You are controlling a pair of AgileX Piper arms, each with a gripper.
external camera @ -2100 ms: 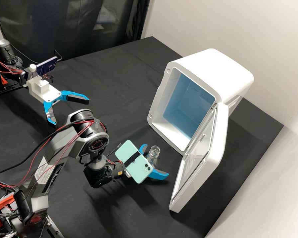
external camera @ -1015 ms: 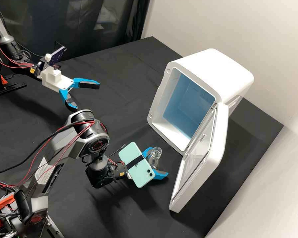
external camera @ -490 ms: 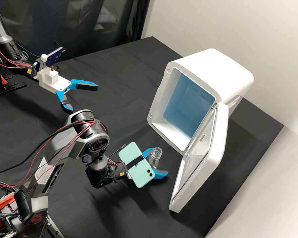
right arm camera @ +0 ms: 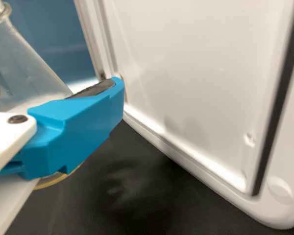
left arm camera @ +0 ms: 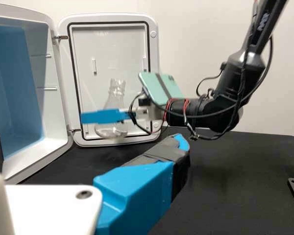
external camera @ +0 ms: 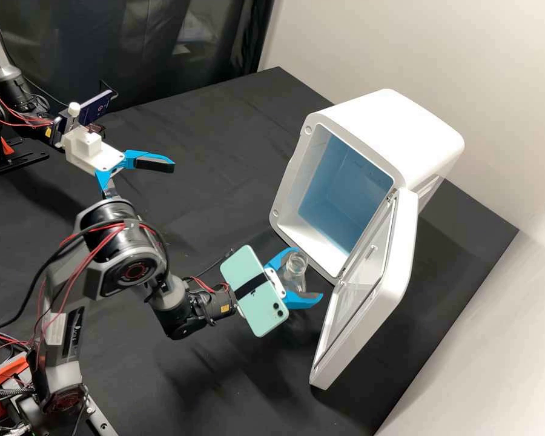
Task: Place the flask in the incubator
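From above, in the lower middle of the frame, my right pincer (external camera: 297, 280) was pinching the flask (external camera: 297, 264), upright, just before the lower lip of the incubator (external camera: 393, 127) and beside its open door (external camera: 369, 272). My left pincer (external camera: 140, 177), upper left, hung spread and empty, well apart from all that.

From my left wrist, the flask showed centre-left against the door, a blue finger across its belly.

From my right wrist, the glass sat upper left, clamped.

I judged the pick-up done. Carrying the flask over the lip into the blue chamber, setting it down and letting go remained.
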